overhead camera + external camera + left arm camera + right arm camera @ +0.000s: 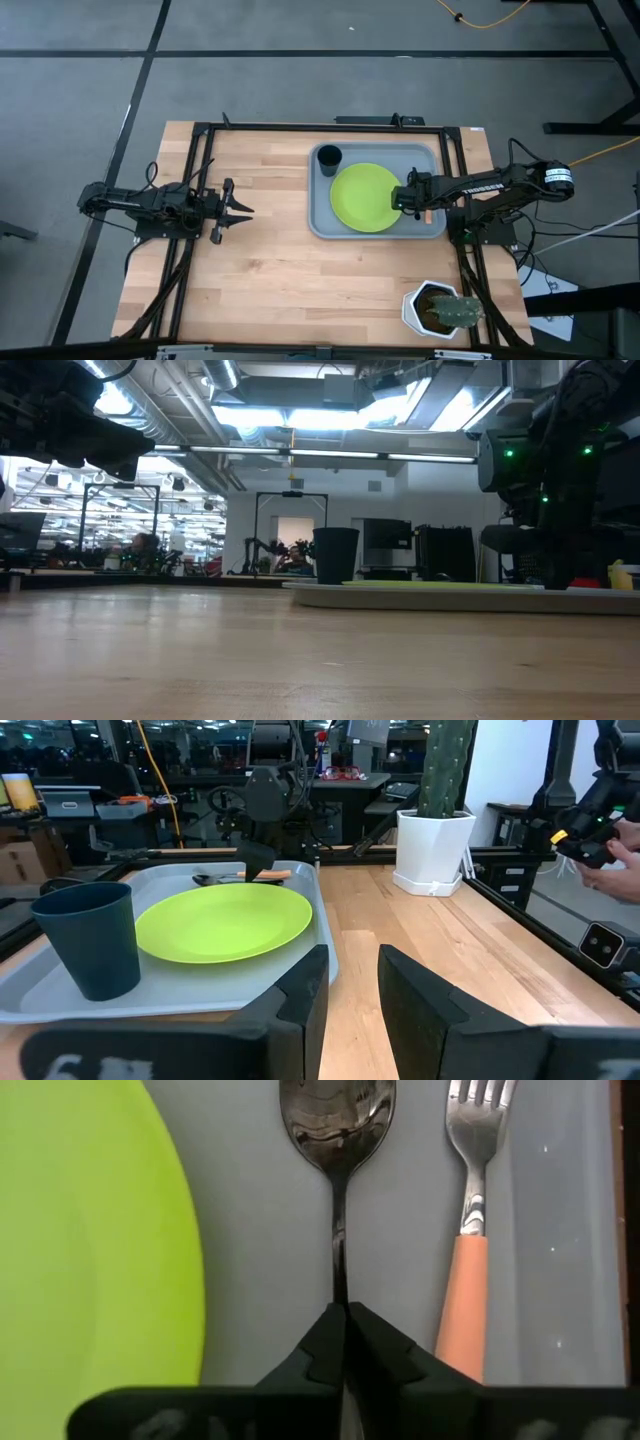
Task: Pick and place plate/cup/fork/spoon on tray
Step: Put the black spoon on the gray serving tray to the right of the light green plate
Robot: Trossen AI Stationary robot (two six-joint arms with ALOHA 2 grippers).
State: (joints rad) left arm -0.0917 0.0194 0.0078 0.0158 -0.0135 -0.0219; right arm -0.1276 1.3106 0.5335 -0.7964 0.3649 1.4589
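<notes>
pretty much wrapped up by the look of it. lime-green plate (366, 197) sitting flat in the middle of the grey-blue tray (322, 226), dark cup (329, 156) upright in the tray's 11 o'clock corner, just beside the plate's rim but apart from it. orange-handled fork (468, 1238) lying on the tray floor at the plate's 3 o'clock side, and the dark spoon (337, 1140) parallel to it, between fork and plate, not touching either.

only bit left: right gripper (407, 196) down over the tray's 3 o'clock strip, fingers (382, 1345) pressed together on the neck of the spoon handle. spoon bowl looks to be resting on the tray already, so probably just needs letting go and lifting clear. can't be sure the handle end is fully down though.

room-wise, kinda snug there. plate edge close on one side of the spoon, fork close on the other, tray's raised rim just past the fork. opening wide might nudge the fork handle or tick the plate, so straight up seems the safer exit.

left gripper (236, 211) parked well off at 9 o'clock of the tray over bare wood, fingers (303, 988) spread with nothing between them. lots of bare table (270, 290) around it. white cactus pot (440, 309) down at the 5 o'clock corner, well apart from the tray and out of anybody's way.
</notes>
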